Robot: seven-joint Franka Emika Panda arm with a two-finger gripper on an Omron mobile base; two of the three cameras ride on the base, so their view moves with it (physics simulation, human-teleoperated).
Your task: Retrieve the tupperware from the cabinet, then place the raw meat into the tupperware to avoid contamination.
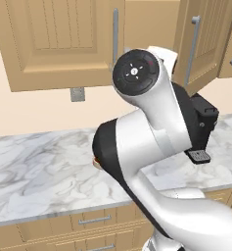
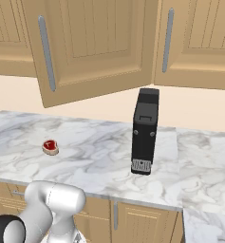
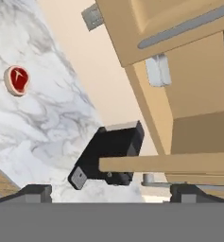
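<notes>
Your gripper [image 3: 111,191] shows its two dark fingertips [image 3: 35,193] spread wide at the bottom of the hand view, with nothing between them; it holds nothing. Just past the tips you have the thin front edge of an open cabinet door [image 3: 165,163], a flat light-wood slab cutting across the line of the hand. Beyond that edge is the open interior of the cabinet [image 3: 198,90], smooth pale wood with a shelf board. The tupperware [image 3: 158,70] sits on that shelf, deeper in than the door edge: a small, pale grey, translucent box with rounded corners. You see it partly end-on, so its long axis cannot be told. A long grey bar handle [image 3: 189,26] runs along the other door beyond it.

To the side of the tips, lower than the shelf, stands the tall black coffee machine [image 3: 108,153] on the marble counter [image 3: 42,123], which is white with grey veins. Farther off on the same side, well apart from the machine, lies the raw meat [image 3: 16,79]: a small oval slice, red face up, pale rim, on open counter with free room on all sides. In the right base view the meat [image 2: 50,146] lies flat about midway between the counter's front and back edges.
</notes>
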